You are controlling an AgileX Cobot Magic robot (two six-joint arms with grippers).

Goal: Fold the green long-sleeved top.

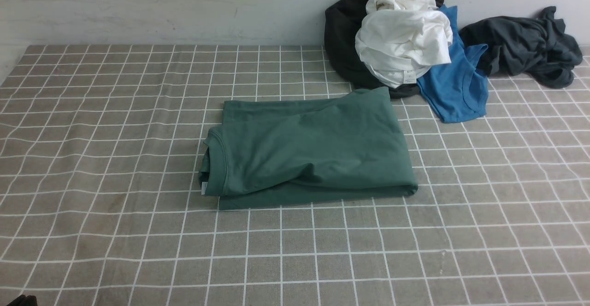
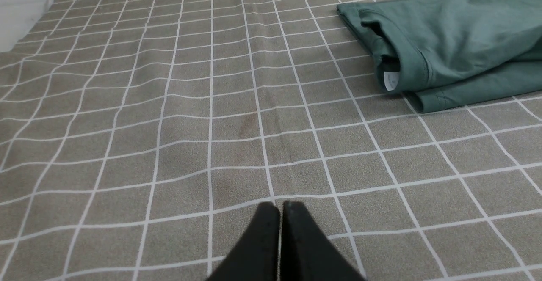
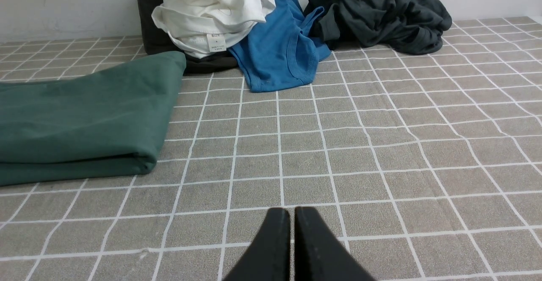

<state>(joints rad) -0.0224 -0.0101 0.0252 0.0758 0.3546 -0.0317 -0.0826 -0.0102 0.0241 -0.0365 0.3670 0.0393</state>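
The green long-sleeved top [image 1: 309, 151] lies folded into a compact rectangle in the middle of the checked cloth, collar and white neck label at its left end. Its sleeves and chest logo are hidden inside the folds. It also shows in the left wrist view [image 2: 457, 39] and the right wrist view [image 3: 80, 116]. My left gripper [image 2: 280, 207] is shut and empty, low over the cloth, well clear of the top's collar end. My right gripper [image 3: 292, 211] is shut and empty, over bare cloth beyond the top's folded right edge. Neither gripper shows in the front view.
A pile of clothes sits at the back right against the wall: a white garment [image 1: 405, 34] on a black one [image 1: 343, 34], a bright blue tee [image 1: 456, 89], and a dark grey garment [image 1: 525, 45]. The grey checked tablecloth [image 1: 115, 158] covers the table.
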